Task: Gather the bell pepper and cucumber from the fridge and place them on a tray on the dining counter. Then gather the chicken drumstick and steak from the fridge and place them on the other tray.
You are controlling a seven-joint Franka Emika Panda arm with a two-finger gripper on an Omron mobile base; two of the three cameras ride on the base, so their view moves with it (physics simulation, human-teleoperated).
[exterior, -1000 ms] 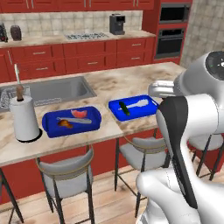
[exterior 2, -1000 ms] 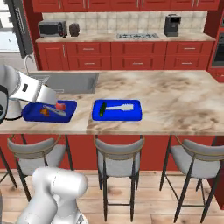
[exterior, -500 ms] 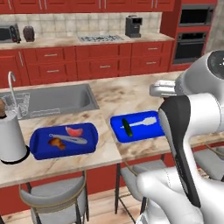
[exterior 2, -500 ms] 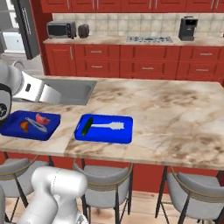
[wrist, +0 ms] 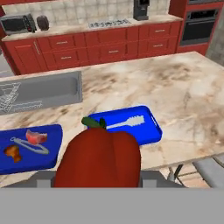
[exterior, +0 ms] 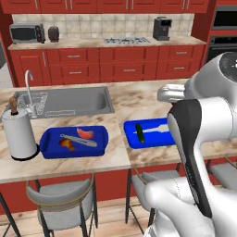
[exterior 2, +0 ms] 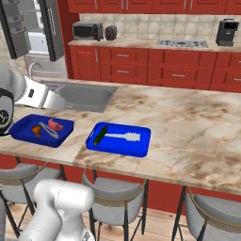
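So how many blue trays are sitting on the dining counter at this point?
2. One tray sits by the sink, holding the steak and drumstick. The other tray lies beside it, away from the sink, holding the cucumber. None seems hidden.

Two flat blue plastic trays (exterior: pixel 51 147) (exterior: pixel 132 139) are sitting beyond the jaws; one glossy red bell pepper (wrist: pixel 99 159) is held in the jaws.
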